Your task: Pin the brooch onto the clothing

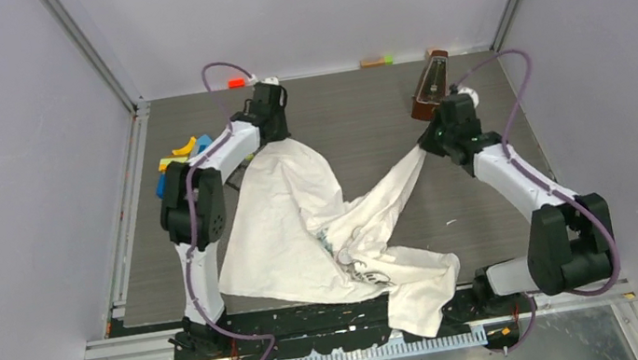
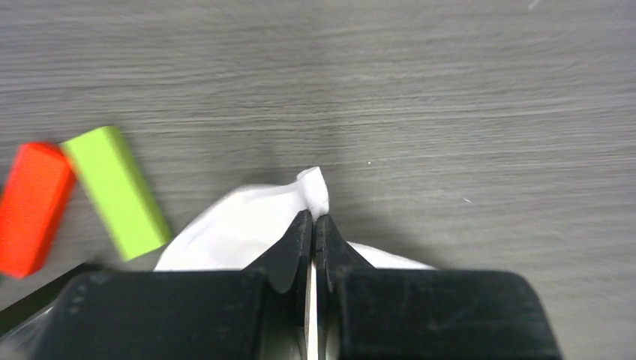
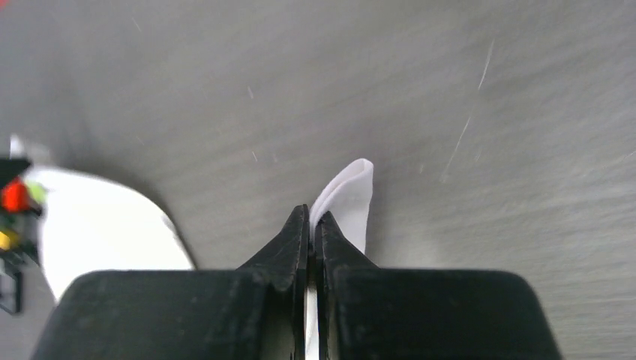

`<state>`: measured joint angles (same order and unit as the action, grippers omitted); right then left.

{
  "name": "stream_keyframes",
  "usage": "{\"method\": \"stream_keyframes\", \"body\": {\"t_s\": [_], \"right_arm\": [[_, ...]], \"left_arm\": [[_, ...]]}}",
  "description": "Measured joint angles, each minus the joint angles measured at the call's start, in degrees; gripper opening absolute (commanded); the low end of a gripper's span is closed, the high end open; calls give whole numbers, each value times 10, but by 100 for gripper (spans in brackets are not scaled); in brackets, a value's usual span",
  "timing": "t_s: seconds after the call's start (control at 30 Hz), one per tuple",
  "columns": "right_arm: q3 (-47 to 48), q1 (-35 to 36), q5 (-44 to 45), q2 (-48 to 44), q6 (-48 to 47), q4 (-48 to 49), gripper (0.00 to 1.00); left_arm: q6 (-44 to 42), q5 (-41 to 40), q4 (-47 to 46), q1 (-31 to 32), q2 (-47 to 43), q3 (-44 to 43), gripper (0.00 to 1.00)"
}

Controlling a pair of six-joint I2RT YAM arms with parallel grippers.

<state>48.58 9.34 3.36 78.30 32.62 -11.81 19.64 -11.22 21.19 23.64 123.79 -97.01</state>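
Left fingers (image 2: 296, 247) pressed closed on a fold of white cloth, a small tuck of it poking out past the tips. Right fingers (image 3: 296, 244) likewise closed on a narrow white fold. Both pinch the T-shirt (image 1: 274, 224), which lies strung between them across the grey table (image 1: 363, 117).

From the left grip, at the far left, the cloth fans out into a broad panel running back toward the arm bases. From the right grip, further right and a little nearer, it trails as a thin twisted strip down to the same crumpled heap. That heap, where the dark print (image 1: 360, 266) shows among the folds, sits near the table's near edge between the two arms, one corner drooping over it. So the bulk of the shirt lies toward the bases from both pairs of fingers, roughly as close to one as the other.

The left arm reaches far forward, its elbow raised, beside a cluster of coloured blocks (image 1: 184, 152). The right arm slants inward from its base, its wrist just short of a brown wedge-shaped object (image 1: 429, 84).

No brooch can be made out in any view. The shirt's front looks too bunched for pinning, and spreading it flat appears to be the step in hand.
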Motion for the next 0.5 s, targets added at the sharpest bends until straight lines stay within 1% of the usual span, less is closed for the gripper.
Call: {"method": "stream_keyframes", "body": {"t_s": [0.13, 0.33, 0.4, 0.5], "right_arm": [[80, -55, 0, -35, -11, -15, 0], [224, -135, 1, -100, -26, -37, 0], [269, -148, 5, -124, -33, -45, 0], [333, -148, 4, -160, -47, -60, 0]], "left_arm": [[15, 13, 0, -25, -116, 25, 0], [24, 32, -10, -93, -314, 23, 0], [22, 33, -5, -110, -366, 19, 0], [11, 38, 11, -113, -429, 13, 0]]}}
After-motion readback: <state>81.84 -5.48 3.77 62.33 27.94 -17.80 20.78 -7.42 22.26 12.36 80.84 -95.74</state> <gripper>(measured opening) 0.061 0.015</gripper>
